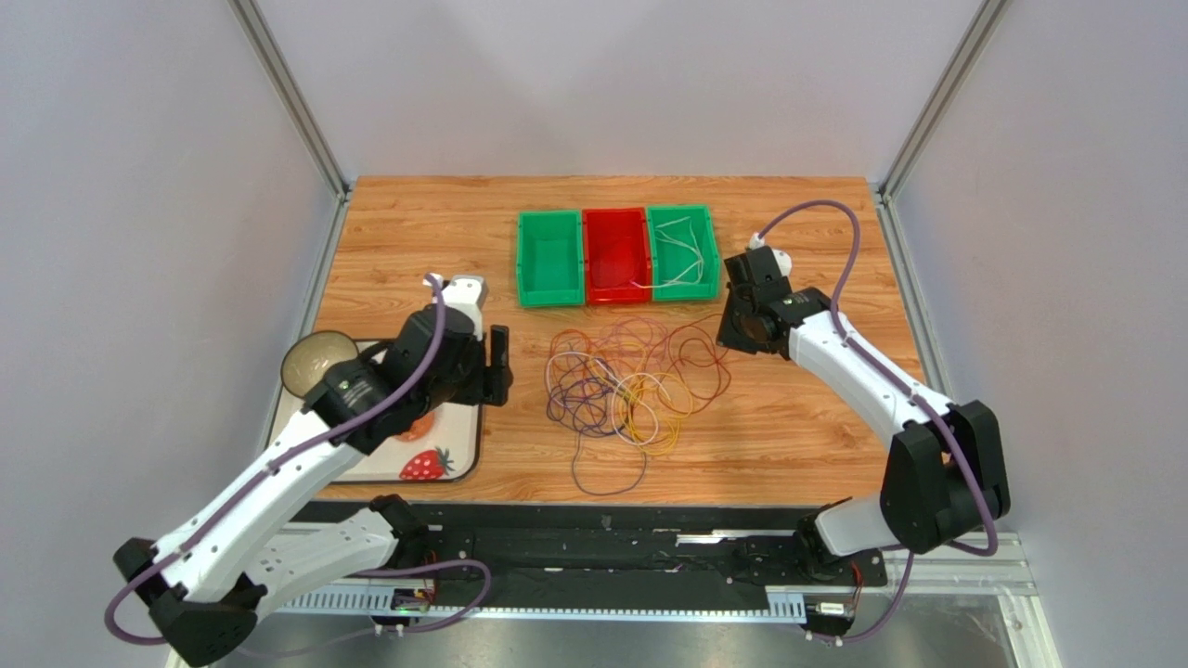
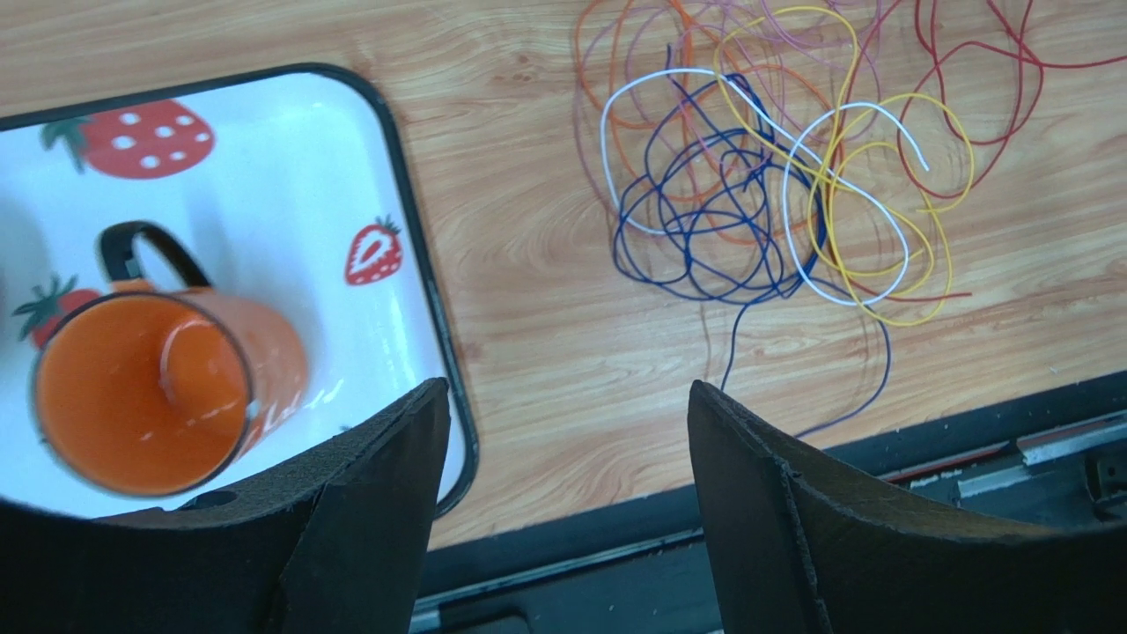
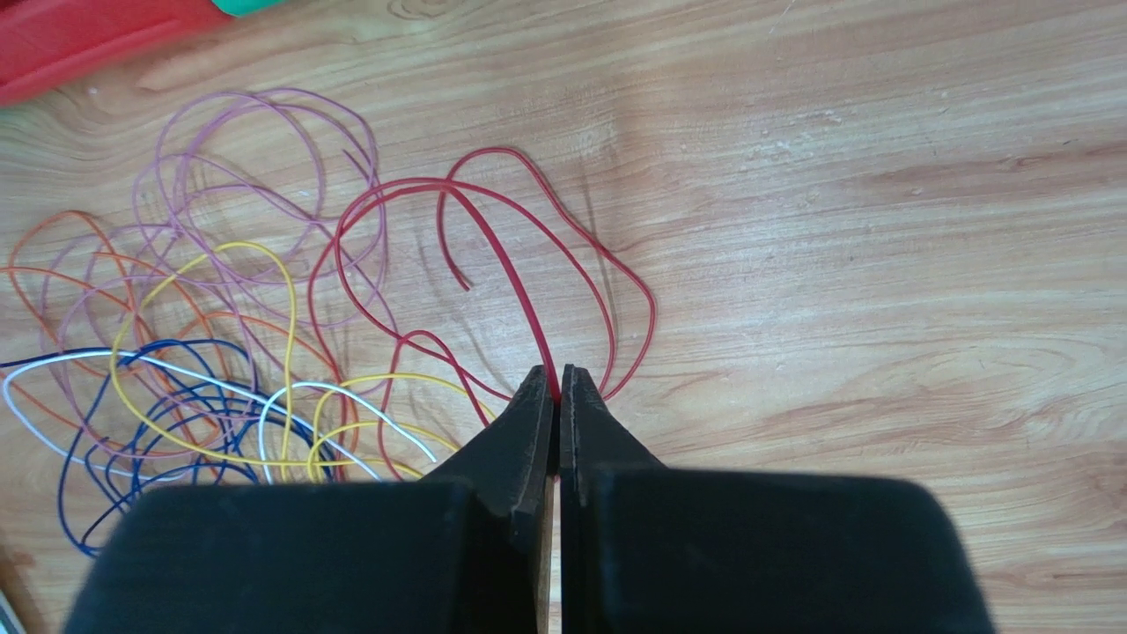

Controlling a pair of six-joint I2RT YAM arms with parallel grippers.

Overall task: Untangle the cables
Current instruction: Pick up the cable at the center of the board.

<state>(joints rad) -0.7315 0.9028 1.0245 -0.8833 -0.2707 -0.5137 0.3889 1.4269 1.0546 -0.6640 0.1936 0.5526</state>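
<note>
My right pincer (image 3: 557,379) is clamped on the red cable (image 3: 500,259) mid-frame; my left pincer (image 2: 569,403) gapes empty. A white cable (image 1: 679,267) lies in the green bin (image 1: 681,212) at upper right, but the tangle (image 1: 628,387) remains.

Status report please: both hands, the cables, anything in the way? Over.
Right hand shut on thin red cable. Left hand open, empty. Pile of thin coloured cables tangled on wooden table. Nothing blocking.

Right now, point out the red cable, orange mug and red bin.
red cable (image 3: 539,363): right wrist view, straight strand's lower end
orange mug (image 2: 139,396): left wrist view, inner floor
red bin (image 1: 614,251): top external view, bare floor
</note>
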